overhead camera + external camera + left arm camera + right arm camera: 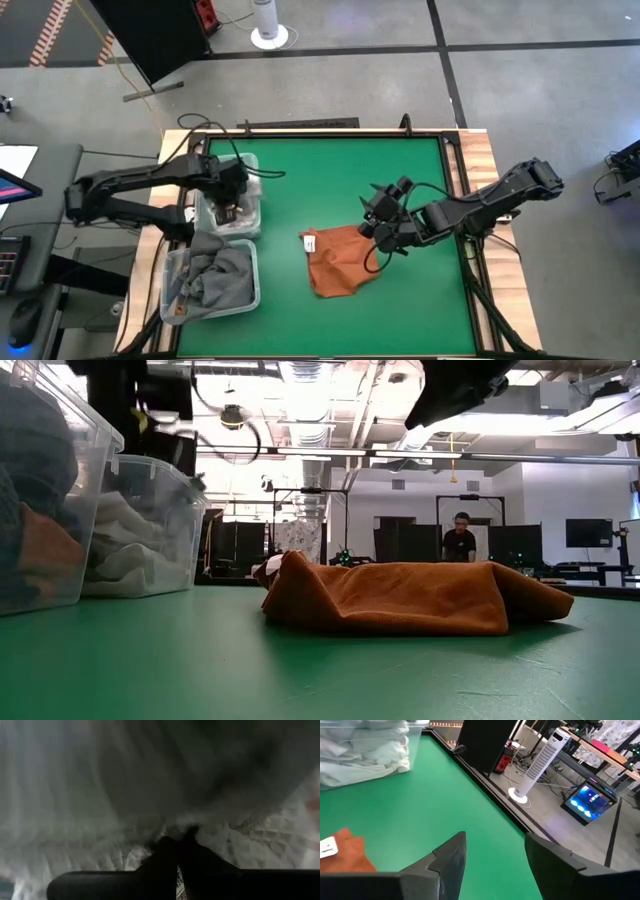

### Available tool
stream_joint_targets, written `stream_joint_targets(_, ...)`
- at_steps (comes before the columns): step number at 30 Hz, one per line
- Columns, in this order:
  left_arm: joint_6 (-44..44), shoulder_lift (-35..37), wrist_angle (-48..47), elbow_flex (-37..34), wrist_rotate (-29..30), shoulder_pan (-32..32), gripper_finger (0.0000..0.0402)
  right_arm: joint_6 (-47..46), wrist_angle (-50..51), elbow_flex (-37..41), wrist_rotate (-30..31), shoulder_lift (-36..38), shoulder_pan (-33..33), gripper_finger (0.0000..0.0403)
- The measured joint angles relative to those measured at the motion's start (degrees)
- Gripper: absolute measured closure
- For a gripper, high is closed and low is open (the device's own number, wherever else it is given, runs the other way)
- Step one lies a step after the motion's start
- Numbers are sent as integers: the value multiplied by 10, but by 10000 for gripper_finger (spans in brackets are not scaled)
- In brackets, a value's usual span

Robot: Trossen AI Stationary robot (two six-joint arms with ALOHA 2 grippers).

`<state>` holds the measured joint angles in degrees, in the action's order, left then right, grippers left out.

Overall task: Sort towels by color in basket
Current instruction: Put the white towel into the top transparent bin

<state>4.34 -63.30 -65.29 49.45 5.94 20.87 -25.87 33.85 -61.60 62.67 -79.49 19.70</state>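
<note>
Green table (400,190) amid open workshop, grey floor (540,90).

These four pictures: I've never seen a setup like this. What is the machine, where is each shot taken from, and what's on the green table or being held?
It is a two-armed robot sorting towels into bins. The overhead picture shows everything: the left gripper is down inside a clear bin of white towels, shut, its own camera seeing only white cloth. Whether it grips cloth is unclear. A nearer bin holds dark grey towels. The right gripper hovers open, holding nothing, beside a rust-orange towel lying loose on the green table. The table-level picture shows that towel from the side. The last picture looks past the right arm's fingers.
</note>
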Motion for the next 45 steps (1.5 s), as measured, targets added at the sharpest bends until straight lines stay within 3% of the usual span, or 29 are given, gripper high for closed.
stream_joint_targets(6, 61, -20, 46, -66, -71, 49, 401, 0, 0, 0, 0, 0, 6, 168)
stream_joint_targets(16, 22, -52, 60, -55, -67, 54, 399, -2, -5, 0, -1, 0, 6, 168)
stream_joint_targets(19, 43, -51, 28, -41, -40, 50, 373, -2, -12, 0, -1, 0, 6, 168)
stream_joint_targets(24, 64, -52, -27, -26, 15, 40, 286, 11, -29, 1, -1, 0, 6, 168)
stream_joint_targets(28, 52, -54, -97, 17, 18, 34, 224, 24, -39, 1, -1, 0, 6, 168)
stream_joint_targets(31, 49, -53, -154, 69, -5, 31, 203, 26, -39, 1, -1, 0, 4, 168)
stream_joint_targets(40, 46, -53, -249, 197, -9, 28, 199, 33, -39, 1, -1, 0, 2, 168)
stream_joint_targets(45, 44, -46, -242, 251, -9, 28, 200, 34, -40, 1, -9, 0, 2, 168)
